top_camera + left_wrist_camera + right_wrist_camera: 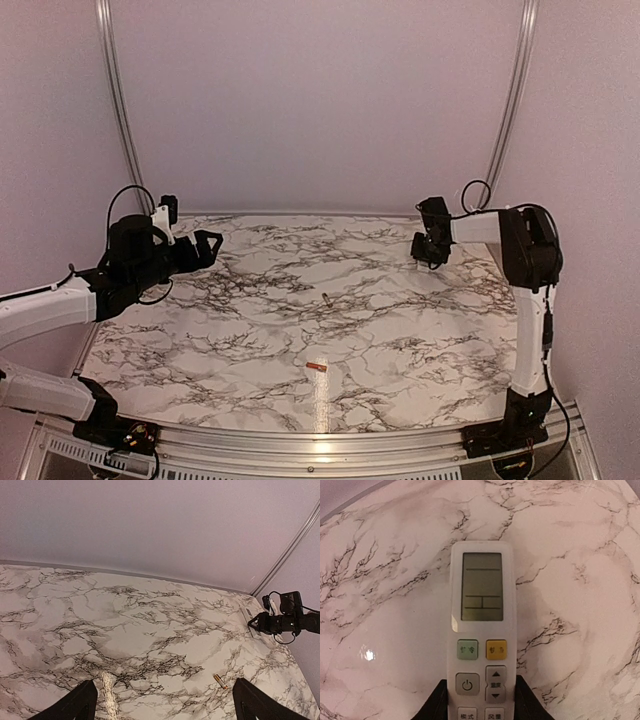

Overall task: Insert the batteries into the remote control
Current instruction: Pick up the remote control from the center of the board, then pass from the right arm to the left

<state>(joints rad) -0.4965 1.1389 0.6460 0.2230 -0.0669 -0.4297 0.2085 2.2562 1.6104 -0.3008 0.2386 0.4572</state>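
The white remote control [481, 630] lies face up on the marble table, screen and coloured buttons showing. My right gripper [480, 697] has its black fingers [436, 702] pressed against both sides of the remote's lower half, at the table's far right [432, 250]. From the left wrist view the remote [246, 616] shows as a thin white bar under that gripper. One battery [326, 298] lies mid-table and also shows in the left wrist view [220, 681]. The other battery [317, 367] lies nearer the front. My left gripper [210, 243] is open and empty, raised over the far left [165, 702].
The marble table [250, 330] is bordered by a metal rail [330, 445] at the front and plain walls behind and at the sides. A glare streak [107, 695] lies on the table surface between the left fingers.
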